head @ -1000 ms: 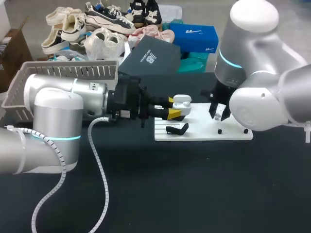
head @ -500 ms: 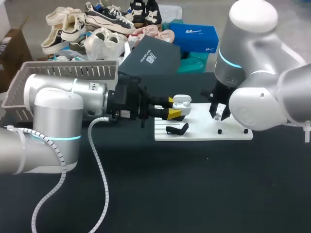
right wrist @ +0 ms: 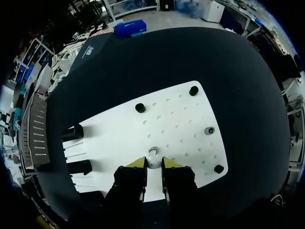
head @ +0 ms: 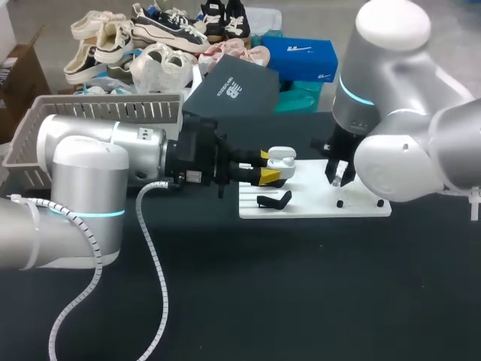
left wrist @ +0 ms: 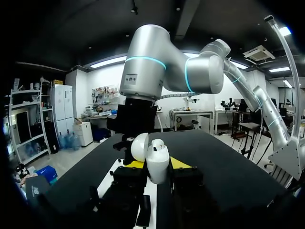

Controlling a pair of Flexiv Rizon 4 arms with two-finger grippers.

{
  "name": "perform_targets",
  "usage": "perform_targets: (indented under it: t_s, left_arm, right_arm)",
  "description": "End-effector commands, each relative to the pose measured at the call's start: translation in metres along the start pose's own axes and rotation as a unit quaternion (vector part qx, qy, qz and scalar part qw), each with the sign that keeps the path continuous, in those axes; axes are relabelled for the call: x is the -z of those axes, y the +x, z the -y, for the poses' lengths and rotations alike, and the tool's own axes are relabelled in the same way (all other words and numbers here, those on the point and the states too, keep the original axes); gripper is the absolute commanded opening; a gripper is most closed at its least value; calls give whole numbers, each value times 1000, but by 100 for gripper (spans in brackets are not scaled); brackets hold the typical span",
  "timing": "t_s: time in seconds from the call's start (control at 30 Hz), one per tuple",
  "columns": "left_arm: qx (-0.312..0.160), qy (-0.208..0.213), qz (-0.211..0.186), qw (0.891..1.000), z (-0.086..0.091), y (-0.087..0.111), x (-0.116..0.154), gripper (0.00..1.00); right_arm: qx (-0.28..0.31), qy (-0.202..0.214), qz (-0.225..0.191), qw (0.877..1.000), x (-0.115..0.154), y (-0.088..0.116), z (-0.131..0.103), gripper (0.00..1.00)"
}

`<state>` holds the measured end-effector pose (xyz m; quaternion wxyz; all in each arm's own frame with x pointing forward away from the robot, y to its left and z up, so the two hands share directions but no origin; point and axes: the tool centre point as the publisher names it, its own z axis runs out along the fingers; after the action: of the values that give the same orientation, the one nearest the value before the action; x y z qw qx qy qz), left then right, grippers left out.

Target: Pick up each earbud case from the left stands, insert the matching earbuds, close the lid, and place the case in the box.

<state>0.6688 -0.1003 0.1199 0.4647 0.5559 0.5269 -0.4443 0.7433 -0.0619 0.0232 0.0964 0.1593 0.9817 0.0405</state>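
My left gripper (head: 266,165) is shut on a white earbud case (head: 280,158), held above the left end of the white board (head: 316,201). In the left wrist view the case (left wrist: 157,164) stands upright between the fingers, its lid (left wrist: 139,147) swung open. My right gripper (head: 339,171) points down at the middle of the board. In the right wrist view its yellow tips close from both sides on a small white earbud (right wrist: 153,153) that sits on the board (right wrist: 181,119). A small grey peg (right wrist: 208,130) rests further right.
An empty black stand (head: 274,201) sits on the board's left part, and black pegs (right wrist: 139,108) dot its right part. A grey slatted basket (head: 98,113) stands at the table's back left, and a dark box (head: 233,90) lies at the back edge.
The right gripper's fingers have narrowed onto the earbud on the board. The left arm and the case it holds have not moved.
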Motion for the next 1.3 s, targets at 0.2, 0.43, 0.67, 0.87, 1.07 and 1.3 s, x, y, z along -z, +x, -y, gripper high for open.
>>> perform_targets:
  t_s: [0.2, 0.43, 0.67, 0.87, 1.07, 1.3]
  left_arm:
    - [-1, -4, 0, 1000, 2, 0, 0, 0]
    - [-1, -4, 0, 1000, 2, 0, 0, 0]
    - [-1, -4, 0, 1000, 2, 0, 0, 0]
    - [-1, -4, 0, 1000, 2, 0, 0, 0]
    - [-1, -4, 0, 1000, 2, 0, 0, 0]
    - [-1, -4, 0, 1000, 2, 0, 0, 0]
  right_arm:
    - [-2, -7, -1, 1000, 7, 1, 3, 0]
    - [3, -19, 16, 1000, 33, 7, 9, 0]
    - [6, -37, 55, 998, 74, 16, 14, 0]
    - [22, -44, 107, 993, 121, 23, 11, 0]
    - [32, -38, 164, 985, 166, 29, 1, 0]
    - [96, -56, 165, 980, 205, 47, -25, 0]
